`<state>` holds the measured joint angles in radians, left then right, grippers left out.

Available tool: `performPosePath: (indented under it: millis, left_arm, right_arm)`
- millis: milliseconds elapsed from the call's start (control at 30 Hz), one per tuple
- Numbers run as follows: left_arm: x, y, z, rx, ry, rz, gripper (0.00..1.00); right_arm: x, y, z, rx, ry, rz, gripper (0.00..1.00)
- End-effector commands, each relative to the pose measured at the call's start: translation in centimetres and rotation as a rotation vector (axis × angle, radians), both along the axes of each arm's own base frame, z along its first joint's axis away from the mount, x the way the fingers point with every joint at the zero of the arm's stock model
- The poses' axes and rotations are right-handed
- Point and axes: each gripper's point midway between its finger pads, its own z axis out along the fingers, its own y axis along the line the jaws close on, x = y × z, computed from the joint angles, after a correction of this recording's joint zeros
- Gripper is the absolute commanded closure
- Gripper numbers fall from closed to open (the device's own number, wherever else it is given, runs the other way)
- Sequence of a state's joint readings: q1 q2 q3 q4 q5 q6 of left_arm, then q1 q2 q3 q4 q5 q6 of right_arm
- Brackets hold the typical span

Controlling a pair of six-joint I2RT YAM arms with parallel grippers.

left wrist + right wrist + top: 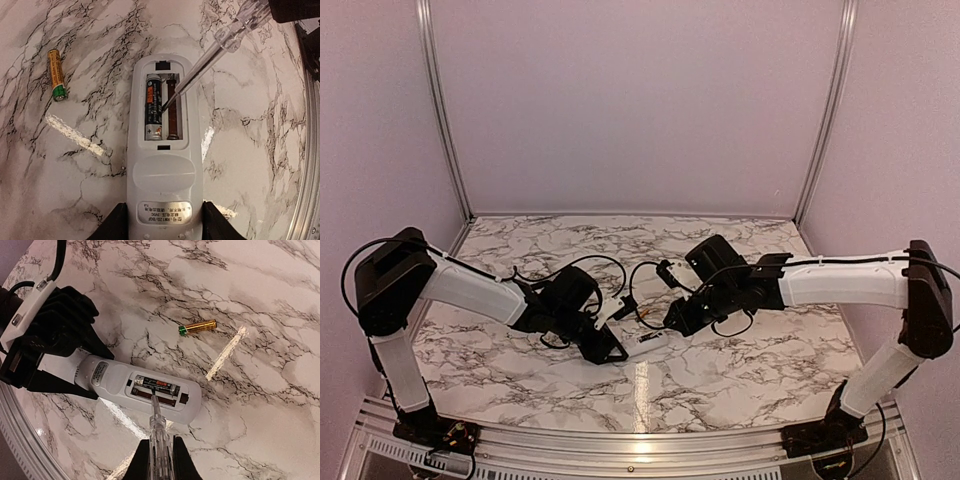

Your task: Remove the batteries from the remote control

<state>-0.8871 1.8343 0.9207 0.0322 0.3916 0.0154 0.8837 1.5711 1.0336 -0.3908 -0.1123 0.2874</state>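
**Battery removal, judged half complete.** The remote control [164, 172] lies back-side up on the marble counter [75, 190]. It runs from the bottom centre of the left wrist view toward the middle, with its battery compartment [161, 70] uncovered. The left hand [165, 224] clamps the remote's lower end, one finger pressed to each long edge at the bottom of the frame. The right hand [159, 462], at the bottom centre of the right wrist view, is closed narrowly on a clear pen-like probe tool [156, 425]. The tool's shaft enters the left wrist view from the upper right. Its tip sits inside the compartment, at the seam between the seated battery [153, 107], a dark cell in the left bay, and the empty bay [173, 107] on the right. It appears to touch the cell's flank. A loose battery [56, 74], gold with a green end, lies on the counter in the upper left of that frame, well apart from the remote.

**Hazards, as judged.**
- (a) The tip bears on a smooth, rounded casing, so a levering stroke may skid off and jab the empty bay or its contacts.
- (b) Spring pressure could fling the freed cell out, or set it rolling across the counter.
- (c) Only the remote's end is clamped, so a sideways pry could twist it between the fingers.
- (d) The slender tool may flex or slip in its grip under load.
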Motion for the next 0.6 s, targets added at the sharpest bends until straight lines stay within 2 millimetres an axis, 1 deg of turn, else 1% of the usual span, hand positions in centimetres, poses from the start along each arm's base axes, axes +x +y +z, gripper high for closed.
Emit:
performPosePath:
  millis: [0, 233, 567]
  left_arm:
    - [-0.6, -2.2, 1.6, -0.084, 0.063, -0.041, 0.7]
    - [-0.8, -2.5, 1.5, -0.09, 0.103, -0.04, 0.71]
    - [-0.7, -2.6, 1.4, -0.088, 0.123, -0.03, 0.72]
  right_arm:
    - [0.2, -2.0, -1.7, -0.061, -0.021, -0.071, 1.0]
    - [-0.3, -2.8, -2.5, -0.052, -0.027, -0.089, 1.0]
    - [-0.8, -3.1, -3.4, -0.042, -0.02, -0.088, 1.0]
